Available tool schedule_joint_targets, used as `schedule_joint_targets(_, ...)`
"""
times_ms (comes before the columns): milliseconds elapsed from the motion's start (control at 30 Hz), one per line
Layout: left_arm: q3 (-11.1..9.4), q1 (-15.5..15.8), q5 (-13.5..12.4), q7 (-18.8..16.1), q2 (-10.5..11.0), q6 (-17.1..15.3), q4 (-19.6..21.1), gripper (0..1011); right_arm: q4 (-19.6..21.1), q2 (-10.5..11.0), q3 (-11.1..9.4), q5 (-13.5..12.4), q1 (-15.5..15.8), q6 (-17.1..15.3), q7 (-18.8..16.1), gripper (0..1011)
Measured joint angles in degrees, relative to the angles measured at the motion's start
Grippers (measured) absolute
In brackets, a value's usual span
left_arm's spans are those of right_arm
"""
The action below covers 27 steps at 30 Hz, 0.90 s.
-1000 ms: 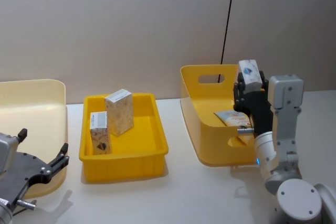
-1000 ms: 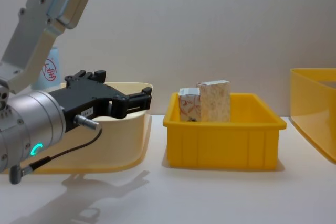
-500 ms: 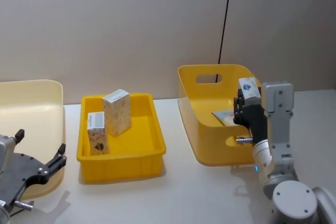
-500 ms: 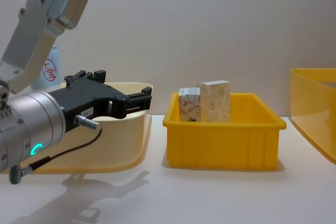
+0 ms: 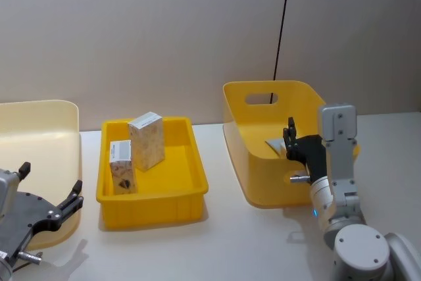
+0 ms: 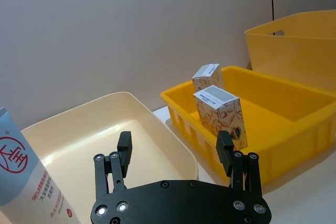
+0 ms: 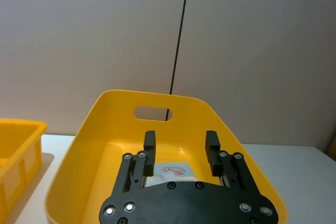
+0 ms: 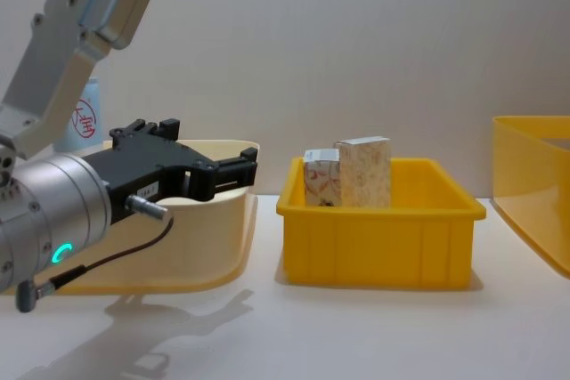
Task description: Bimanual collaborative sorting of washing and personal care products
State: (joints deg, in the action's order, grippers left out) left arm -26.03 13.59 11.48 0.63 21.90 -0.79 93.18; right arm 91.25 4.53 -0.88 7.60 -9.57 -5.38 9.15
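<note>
**Carton released into the handled bin**

Where a small carton was held high between the fingers of the right gripper (image 7: 181,145) a second ago, nothing is gripped now: the fingers are spread apart and empty, lowered just inside the near wall of the deep yellow plastic bin with a cut-out handle (image 5: 260,99). A pale flat item with reddish print (image 7: 173,171) is seen lying on the floor of that bin, directly beyond the spread fingers; it is judged to be what was let go, though another item already lay in the bin and the two cannot be told apart. One drop therefore looks finished, and the right arm is free for another pick.

The left gripper (image 6: 177,150) is held unchanged, fingers released and empty, over the near rim of the cream plastic bin (image 6: 105,129), to the left of the shallow yellow plastic tray (image 5: 191,189). Two beige cartons with reddish swirls (image 5: 148,140) stand upright inside that tray, toward its left end, touching or nearly so. A pale blue-and-white squeeze tube with a red circle mark (image 6: 23,182) stands at the cream bin's far side from the tray.

The tube is cut off by the frame edge, and the handled bin's floor is largely hidden by its walls and the right arm. The white surface (image 8: 374,335) around the tray is bare.
</note>
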Motion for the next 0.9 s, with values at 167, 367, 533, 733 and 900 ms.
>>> schedule_joint_targets(167, 0.0, 0.0, 0.0, 0.0, 0.0, 0.0, 0.0, 1002, -0.26, -0.11, 0.07, 0.12, -0.13, -0.35, -0.13, 743)
schedule_joint_targets(367, 0.0, 0.0, 0.0, 0.0, 0.0, 0.0, 0.0, 1002, -0.41, -0.17, 0.1, 0.22, -0.23, -0.58, -0.19, 881)
schedule_joint_targets(533, 0.0, 0.0, 0.0, 0.0, 0.0, 0.0, 0.0, 1002, -0.49, -0.24, 0.1, 0.27, -0.27, -0.58, -0.3, 1001)
schedule_joint_targets(733, 0.0, 0.0, 0.0, 0.0, 0.0, 0.0, 0.0, 1002, -0.41, -0.19, -0.06, -0.2, -0.23, 1.22, -1.27, 1001)
schedule_joint_targets(900, 0.0, 0.0, 0.0, 0.0, 0.0, 0.0, 0.0, 1002, 0.05, 0.09, -0.27, -1.65, -0.02, 4.03, -3.16, 1001)
